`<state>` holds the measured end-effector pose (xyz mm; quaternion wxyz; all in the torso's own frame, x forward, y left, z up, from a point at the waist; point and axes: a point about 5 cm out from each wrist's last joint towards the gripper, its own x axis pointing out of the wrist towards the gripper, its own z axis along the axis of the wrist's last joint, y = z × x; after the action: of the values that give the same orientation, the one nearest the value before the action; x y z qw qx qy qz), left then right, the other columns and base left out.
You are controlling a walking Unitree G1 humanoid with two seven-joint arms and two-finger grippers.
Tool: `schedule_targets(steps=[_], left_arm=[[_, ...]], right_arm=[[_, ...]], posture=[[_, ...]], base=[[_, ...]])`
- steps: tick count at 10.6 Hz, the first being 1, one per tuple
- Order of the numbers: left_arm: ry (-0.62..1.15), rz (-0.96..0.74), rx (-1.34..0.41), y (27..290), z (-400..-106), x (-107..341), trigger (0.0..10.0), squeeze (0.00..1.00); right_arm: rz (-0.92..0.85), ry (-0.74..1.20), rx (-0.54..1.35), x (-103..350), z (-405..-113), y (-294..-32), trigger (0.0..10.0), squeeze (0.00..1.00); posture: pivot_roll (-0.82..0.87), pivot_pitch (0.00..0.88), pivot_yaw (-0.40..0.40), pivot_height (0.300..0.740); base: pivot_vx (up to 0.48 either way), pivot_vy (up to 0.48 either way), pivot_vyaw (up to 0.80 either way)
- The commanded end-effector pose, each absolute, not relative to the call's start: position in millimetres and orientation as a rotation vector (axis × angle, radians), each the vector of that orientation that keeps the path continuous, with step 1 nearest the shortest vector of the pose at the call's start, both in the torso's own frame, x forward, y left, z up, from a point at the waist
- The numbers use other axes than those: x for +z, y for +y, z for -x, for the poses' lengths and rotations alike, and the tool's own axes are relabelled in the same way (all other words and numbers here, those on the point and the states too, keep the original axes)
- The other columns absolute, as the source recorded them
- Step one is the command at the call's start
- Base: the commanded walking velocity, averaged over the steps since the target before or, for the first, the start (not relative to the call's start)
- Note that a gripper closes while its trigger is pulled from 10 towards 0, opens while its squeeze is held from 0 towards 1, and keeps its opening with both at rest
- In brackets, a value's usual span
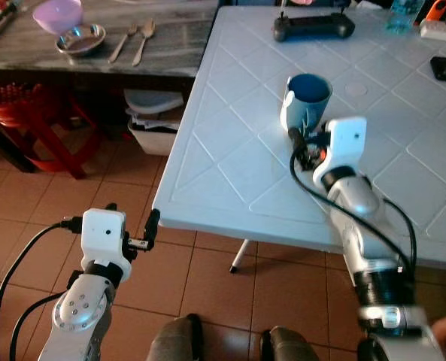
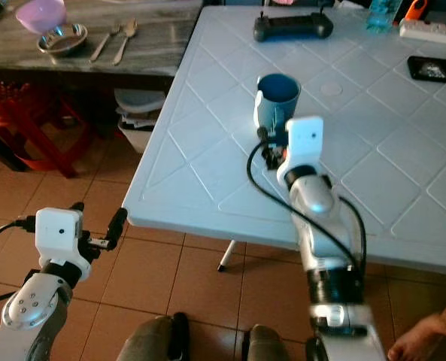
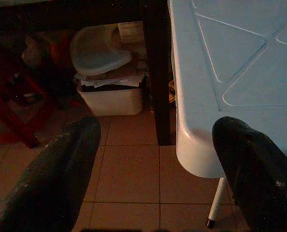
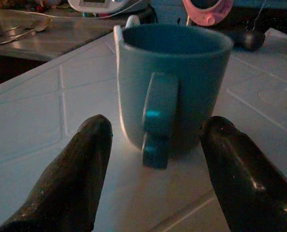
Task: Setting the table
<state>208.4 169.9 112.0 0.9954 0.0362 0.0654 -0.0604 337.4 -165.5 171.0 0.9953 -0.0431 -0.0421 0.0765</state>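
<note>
Mug: a blue mug stands upright on the white table, handle toward the robot.
Right gripper: spread wide just before the mug – fingers on each side of the handle, not touching.
Left gripper: also wide, low near the table corner, over the tiled floor.
Side counter: purple bowl, metal dish, spoon and fork.

No writing, label, brand or number is clear enough to read on anything in these views.
</note>
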Motion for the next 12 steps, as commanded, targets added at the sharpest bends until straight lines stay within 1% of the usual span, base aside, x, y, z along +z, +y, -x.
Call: schedule_targets(steps=[1, 2, 5, 10, 12], left_arm=[[0.137, -0.075, -0.120, 172, -206, 113, 10.0, 0.00], [0.136, -0.074, -0.121, 172, -206, 113, 10.0, 0.00], [0.134, -0.073, -0.121, 171, -208, 113, 10.0, 0.00], [0.129, -0.077, -0.120, 171, -209, 113, 10.0, 0.00], [0.127, -0.079, -0.117, 170, -213, 112, 10.0, 0.00]], right_arm=[[0.094, -0.096, 0.159, 173, -340, -165, 9.8, 0.00], [0.100, -0.104, 0.162, 176, -343, -166, 0.0, 0.00], [0.110, -0.123, 0.173, 182, -351, -168, 0.0, 0.00], [0.087, -0.110, 0.190, 179, -355, -166, 0.0, 0.00], [0.085, -0.114, 0.185, 180, -356, -169, 0.0, 0.00]], posture=[[0.04, 0.194, 0.093, 0.740], [0.04, 0.196, 0.093, 0.740], [0.04, 0.196, 0.092, 0.740], [0.04, 0.194, 0.091, 0.740], [0.04, 0.178, 0.088, 0.740]], base=[[0.000, 0.000, 0.00], [0.000, 0.000, 0.00], [0.000, 0.000, 0.00], [0.000, 0.000, 0.00], [0.000, 0.000, 0.00]])
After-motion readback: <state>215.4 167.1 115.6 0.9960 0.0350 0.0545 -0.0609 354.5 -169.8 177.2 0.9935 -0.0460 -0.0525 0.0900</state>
